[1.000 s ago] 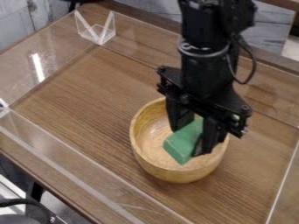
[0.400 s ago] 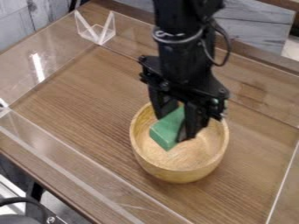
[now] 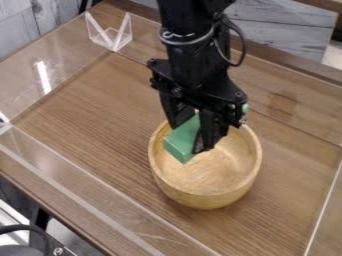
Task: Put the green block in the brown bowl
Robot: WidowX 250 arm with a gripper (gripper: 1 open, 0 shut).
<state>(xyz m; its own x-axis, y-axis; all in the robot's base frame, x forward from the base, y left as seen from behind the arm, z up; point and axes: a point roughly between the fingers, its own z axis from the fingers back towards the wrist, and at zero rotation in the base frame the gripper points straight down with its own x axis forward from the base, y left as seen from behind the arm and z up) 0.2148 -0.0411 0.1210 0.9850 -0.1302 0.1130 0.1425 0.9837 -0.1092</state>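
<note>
Bowl (image 3: 203,188) first, brown and round, sitting on the wooden tabletop (image 3: 94,140) near the front, its pale inside facing the camera. And there's the green block (image 3: 182,140), right at the tool (image 3: 194,136), gripped at the lower end of it! The tool is closed narrow on that block, its dark parts hiding some of the green. The block hangs tilted, over the far left part of the bowl as the camera sees it; whether it touches the wood, the view can't tell. Up goes the eye to the black arm (image 3: 198,50), coming in from the top of the picture, reaching down over the bowl's far side, a cable looping at its right. Well beyond, a clear corner piece of the see-through walls (image 3: 110,32) stands near the tabletop's far edge, upper left.
</note>
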